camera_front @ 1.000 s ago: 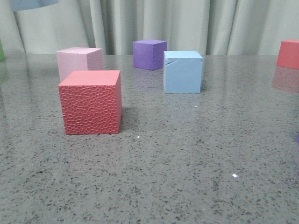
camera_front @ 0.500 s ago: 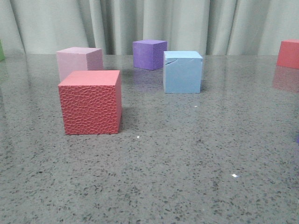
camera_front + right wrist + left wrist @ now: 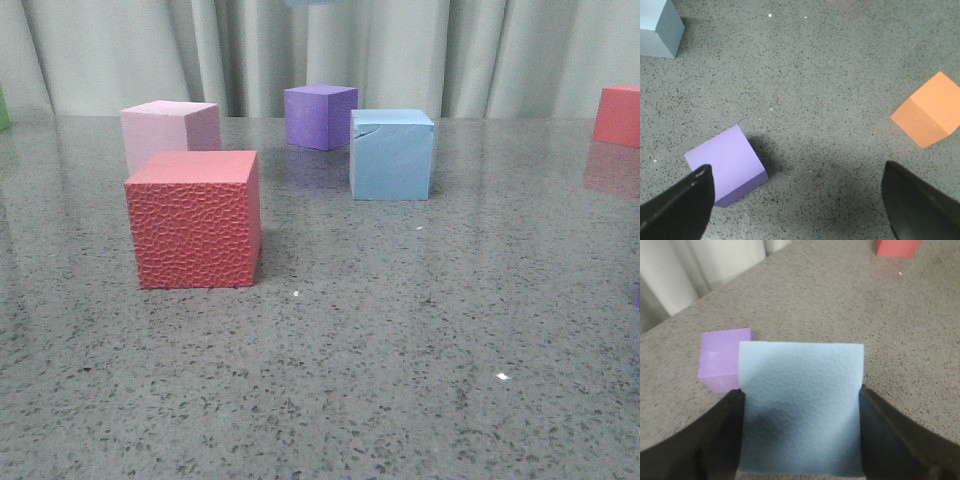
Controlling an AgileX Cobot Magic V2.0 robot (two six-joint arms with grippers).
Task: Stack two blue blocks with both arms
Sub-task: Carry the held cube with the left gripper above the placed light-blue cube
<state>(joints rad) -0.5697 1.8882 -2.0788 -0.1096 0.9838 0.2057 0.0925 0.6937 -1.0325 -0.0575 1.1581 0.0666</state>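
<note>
One blue block (image 3: 800, 410) is being held between the two dark fingers (image 3: 715, 440) of the left gripper (image 3: 800, 440), which are pressed against its opposite sides; in the left wrist view it is being carried above the table (image 3: 880, 330), with a purple cube (image 3: 722, 365) seen below and just beyond it. In the front view only a sliver of pale blue is being shown at the top edge, which is judged to be the underside of this lifted block.

The second blue block (image 3: 392, 154), the one with a curved crack near its top, is being left standing on the table in the front view, just in front of and to the right of the purple cube (image 3: 320, 116), well apart from the red cube (image 3: 195, 218) and the pink cube (image 3: 170, 130).

The right gripper (image 3: 795, 200) is being held wide open with nothing between its fingers, above a bare stretch of table between a purple cube (image 3: 726, 164) and an orange cube (image 3: 930, 110).

So the pick-up is judged done; the carrying over and the setting down on the cracked block are being left to do.

Against the earlier front pictures, the blocks on the table are being shown unmoved. The pale blue patch, seen at the upper left corner a second ago and absent half a second ago, is now being seen at the top centre.
</note>
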